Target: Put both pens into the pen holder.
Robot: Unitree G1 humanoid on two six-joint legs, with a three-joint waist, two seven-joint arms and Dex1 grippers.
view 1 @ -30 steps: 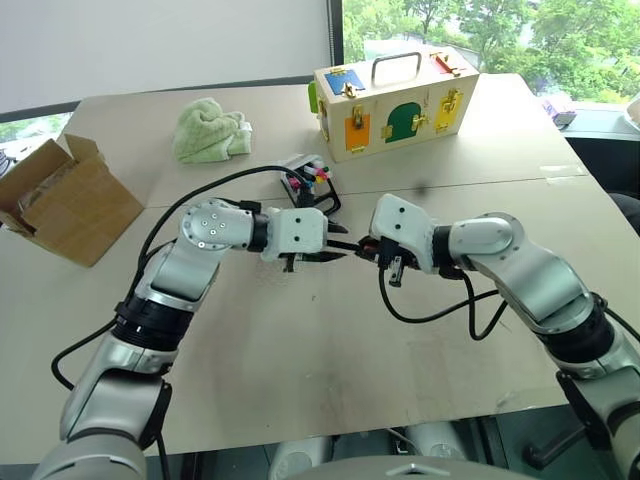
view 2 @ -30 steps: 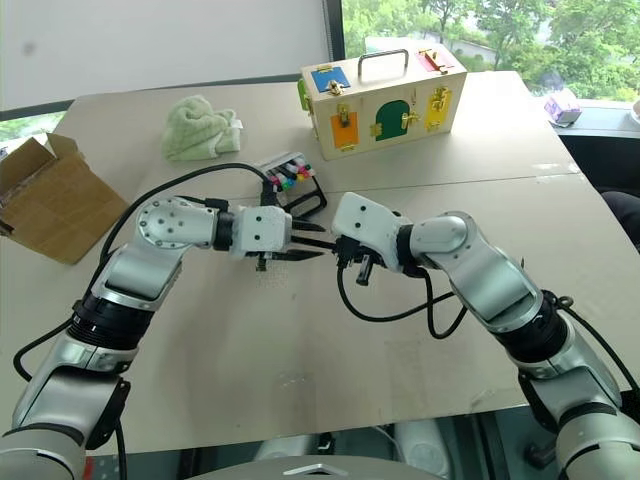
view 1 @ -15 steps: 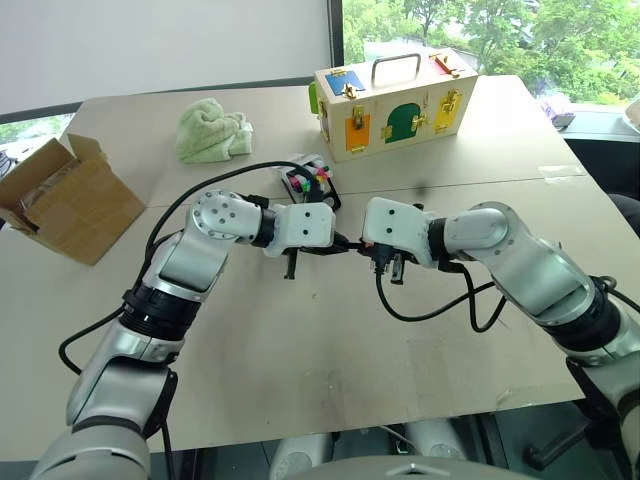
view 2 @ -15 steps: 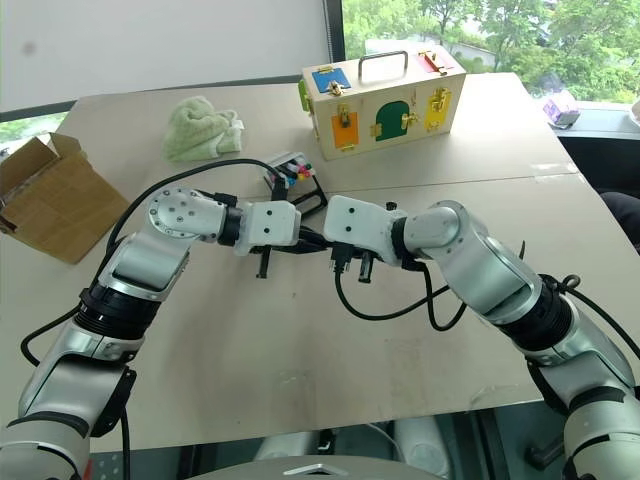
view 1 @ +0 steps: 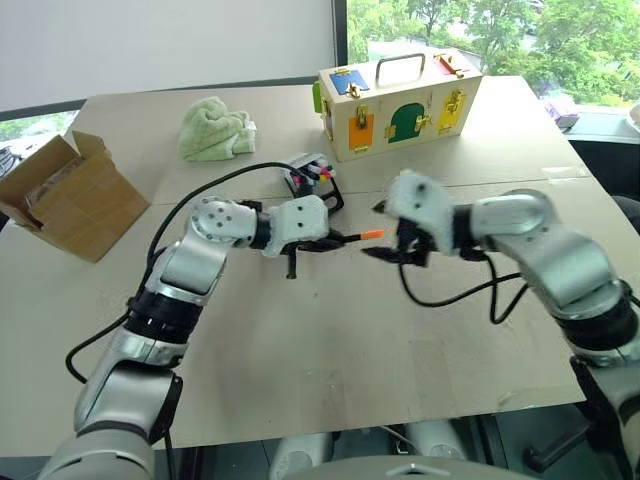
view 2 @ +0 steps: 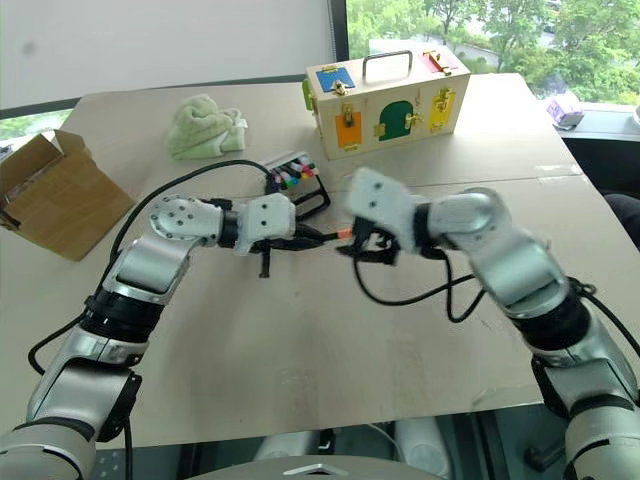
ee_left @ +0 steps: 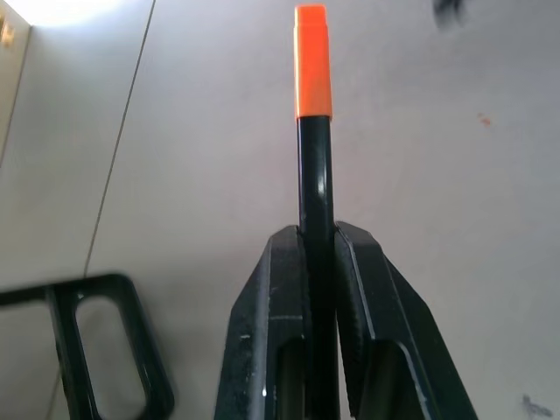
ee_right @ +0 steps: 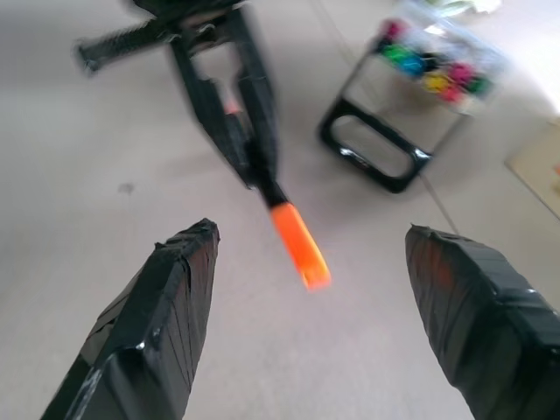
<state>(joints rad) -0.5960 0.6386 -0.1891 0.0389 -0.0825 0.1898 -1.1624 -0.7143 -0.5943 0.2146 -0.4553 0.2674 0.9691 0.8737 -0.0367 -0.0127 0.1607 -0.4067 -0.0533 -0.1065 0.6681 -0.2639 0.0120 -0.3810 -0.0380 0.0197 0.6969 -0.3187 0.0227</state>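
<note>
The left tool (ee_left: 319, 262) is clenched on the orange-ended pen (ee_left: 313, 157) just in front of the pen holder (view 1: 312, 180), the right tool (ee_right: 306, 328) is released (nothing between its fingers), so a slanted approach could knock the pen against the holder's rim.

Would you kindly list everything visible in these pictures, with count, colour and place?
pen: one, black with orange end, clamped in the left gripper above the table.
pen holder: one, black with loop handle, holding coloured markers, mid-table.
wooden box: one, pale with coloured doors, far side.
cloth: one, light green, far left.
cardboard box: one, brown, left edge.
table: one, beige.
left gripper: shut on the pen.
right gripper: open, facing the pen's orange end.
</note>
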